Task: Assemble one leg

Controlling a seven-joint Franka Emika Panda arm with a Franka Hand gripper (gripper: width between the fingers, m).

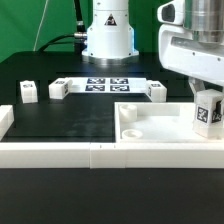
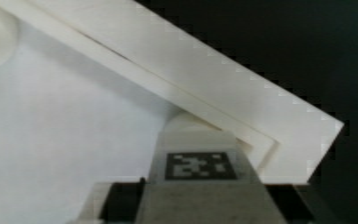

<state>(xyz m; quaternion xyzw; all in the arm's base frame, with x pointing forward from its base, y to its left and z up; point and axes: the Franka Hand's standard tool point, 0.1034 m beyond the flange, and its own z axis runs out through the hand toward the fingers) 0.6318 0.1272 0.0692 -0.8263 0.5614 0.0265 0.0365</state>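
My gripper (image 1: 205,97) is at the exterior view's right, shut on a small white leg (image 1: 209,114) with a black-and-white tag. It holds the leg upright over the right side of the big white tray-like piece (image 1: 160,128), which has corner holes. I cannot tell whether the leg touches the piece. In the wrist view the leg (image 2: 197,165) sits between my two dark fingers (image 2: 126,203), with the tray piece's white floor (image 2: 69,130) and raised rim (image 2: 229,90) beyond it.
Three more small white legs stand farther back: two at the left (image 1: 27,91) (image 1: 58,88) and one (image 1: 156,91) to the right of the marker board (image 1: 105,84). A low white wall (image 1: 55,153) runs along the front. The robot base (image 1: 107,35) stands at the back.
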